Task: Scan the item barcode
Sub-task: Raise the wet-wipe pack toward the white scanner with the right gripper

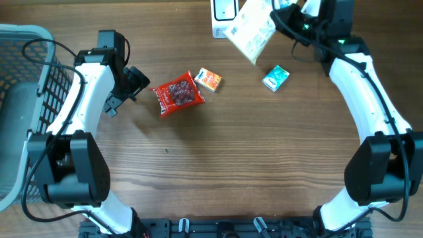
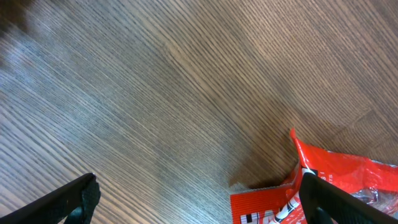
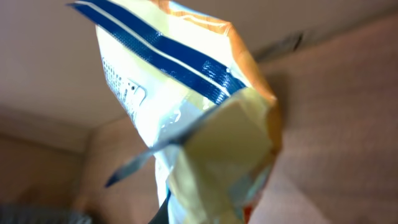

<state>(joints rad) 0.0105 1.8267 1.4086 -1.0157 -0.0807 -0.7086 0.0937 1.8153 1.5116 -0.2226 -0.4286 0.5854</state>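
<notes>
When seen from above, the right gripper is clamped tight on a pale bag that sticks out from its tips, just beside a white box, and the left gripper is spread wide near a red packet. From the left wrist, the red packet peeks out just beside one finger. From the right wrist, the bag sits right in front, filling the view.

I'm looking at a wood-grain table with a red snack packet lying flat, a small orange carton just beside it, and a teal carton further right.
</notes>
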